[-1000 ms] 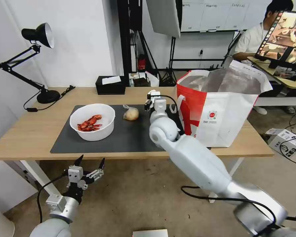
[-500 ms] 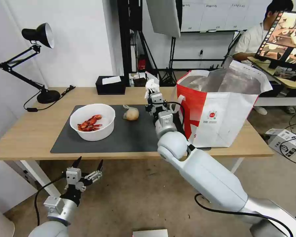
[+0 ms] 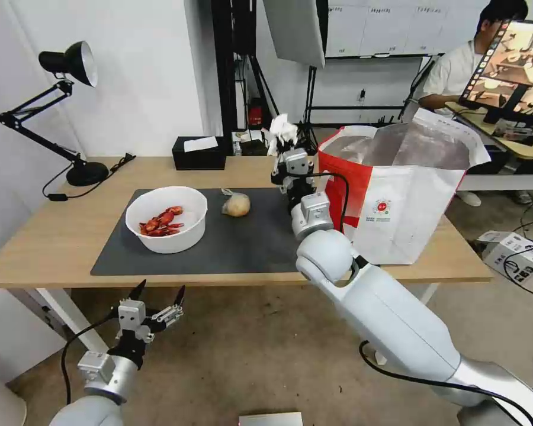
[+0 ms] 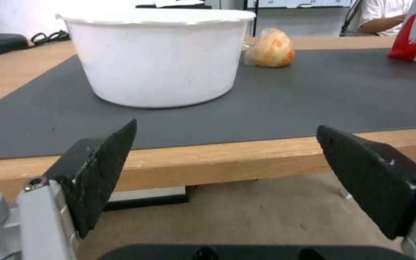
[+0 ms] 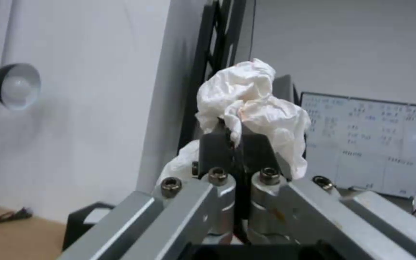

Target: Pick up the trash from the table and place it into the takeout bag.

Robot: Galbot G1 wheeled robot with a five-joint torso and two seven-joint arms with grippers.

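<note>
One item in transit: my right gripper (image 3: pixel 285 144) pinches crumpled tissue (image 3: pixel 281 129), raised beside takeout bag (image 3: pixel 397 195) rim, not yet over opening; two left on table (image 3: pixel 53 236) mat: crayfish bowl (image 3: pixel 167 219), bagged lump (image 3: pixel 236 205); left gripper (image 3: pixel 160 294) idle below table edge, fingers wide.

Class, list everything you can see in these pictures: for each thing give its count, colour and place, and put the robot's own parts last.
Table: one, light wood.
Mat: one, dark grey, on table.
Bowl: one, white, red shells inside, on mat.
Small bag: one, clear, beige lump, on mat.
Takeout bag: one, white and red, table's right end.
Tissue box: one, black, table's back edge.
Desk lamp: one, black, table's left.
Tissue: one, white, in right gripper.
Right gripper: raised beside takeout bag.
Left gripper: open, below table edge.
</note>
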